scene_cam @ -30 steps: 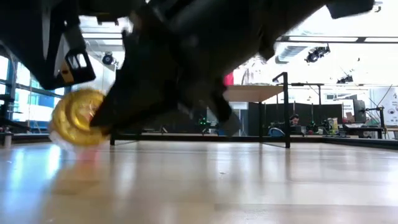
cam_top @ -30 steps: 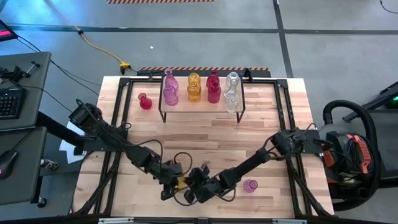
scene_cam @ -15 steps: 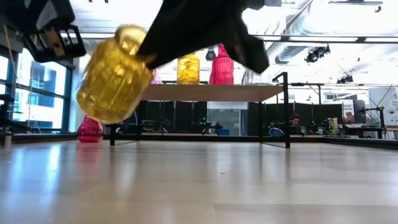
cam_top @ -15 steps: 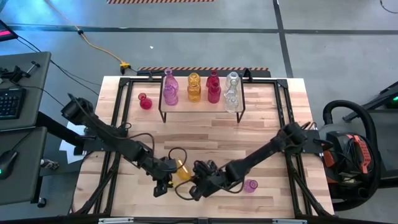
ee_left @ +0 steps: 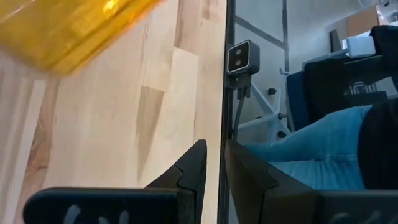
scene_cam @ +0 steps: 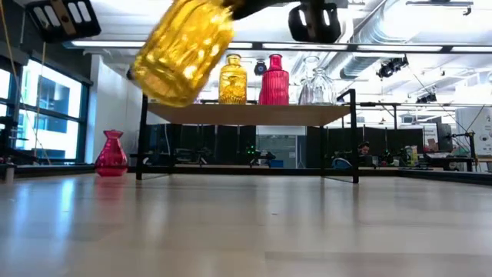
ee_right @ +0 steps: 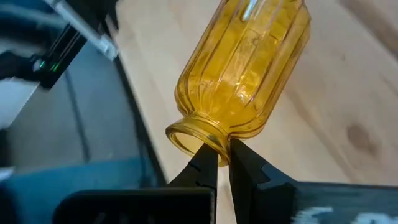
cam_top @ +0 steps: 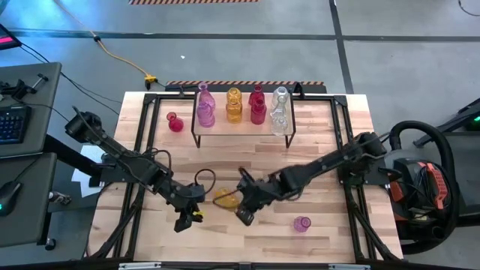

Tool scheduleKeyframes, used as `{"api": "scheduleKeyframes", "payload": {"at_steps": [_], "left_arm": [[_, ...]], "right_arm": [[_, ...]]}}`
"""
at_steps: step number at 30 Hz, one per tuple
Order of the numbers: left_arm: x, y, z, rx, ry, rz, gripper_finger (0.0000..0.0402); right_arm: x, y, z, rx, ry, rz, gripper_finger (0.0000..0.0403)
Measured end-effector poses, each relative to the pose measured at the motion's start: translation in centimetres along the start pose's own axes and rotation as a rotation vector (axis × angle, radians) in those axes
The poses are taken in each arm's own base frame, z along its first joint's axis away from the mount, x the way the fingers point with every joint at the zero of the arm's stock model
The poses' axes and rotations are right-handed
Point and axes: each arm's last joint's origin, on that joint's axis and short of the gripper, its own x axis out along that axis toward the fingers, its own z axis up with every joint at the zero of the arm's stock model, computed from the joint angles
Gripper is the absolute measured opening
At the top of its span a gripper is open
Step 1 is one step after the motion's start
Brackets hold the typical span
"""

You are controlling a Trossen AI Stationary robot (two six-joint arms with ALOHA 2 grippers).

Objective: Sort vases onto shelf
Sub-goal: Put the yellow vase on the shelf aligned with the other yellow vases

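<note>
A yellow ribbed glass vase (cam_top: 225,199) hangs tilted above the table's near middle, seen high in the low view (scene_cam: 184,50). My right gripper (cam_top: 241,207) is shut on its mouth end. My left gripper (cam_top: 182,223), just left of the vase, points down toward the near edge; its fingers (ee_left: 198,163) are almost shut with nothing between them. The shelf (cam_top: 241,129) stands at the far middle with two pink, two amber, two red and two clear vases (cam_top: 280,112) upright on it. My right gripper pinches the rim of the vase's mouth (ee_right: 219,144) between its two fingers, one finger at the opening and the other outside the neck. The fingers come slanting down from the table's right. The vase is lifted clear of the table and tilted, its base lower and toward the left.
A small red vase (cam_top: 175,122) stands on the table left of the shelf, also visible in the low view (scene_cam: 112,150). A pink vase (cam_top: 301,223) stands near the front right. Black frame rails run along the table's edges. A person's legs (ee_left: 323,143) show beyond the near edge.
My right gripper has risen and gone toward the far edge, carrying the yellow vase from just above the tabletop to well clear of it; the vase has tipped from lying to slanting, base down. My left gripper has risen and drawn back toward the left.
</note>
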Motion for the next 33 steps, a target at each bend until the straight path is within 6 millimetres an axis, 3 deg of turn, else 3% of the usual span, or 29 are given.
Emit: {"api": "scheduleKeyframes", "payload": {"at_steps": [10,19,25,29,33], "left_arm": [[-1.7,0.1,-0.2,0.023,0.000,0.003,0.0054],[-1.7,0.5,-0.6,0.019,0.040,0.046,0.0054],[-1.7,0.6,-0.5,0.012,0.037,0.049,0.0054],[-1.7,0.7,-0.3,0.008,0.033,0.052,0.0054],[-1.8,0.9,-0.1,0.000,0.026,0.057,0.0054]], "right_arm": [[-3.2,-2.6,3.9,0.083,0.271,0.108,0.0000],[-8.4,-2.2,8.1,0.060,0.261,0.047,0.0000],[-11.0,-1.6,9.9,0.076,0.175,0.026,0.0000],[-12.2,-1.7,10.8,0.135,0.218,0.091,0.0000],[-12.8,-2.5,10.5,0.185,0.300,0.035,0.0000]]}}
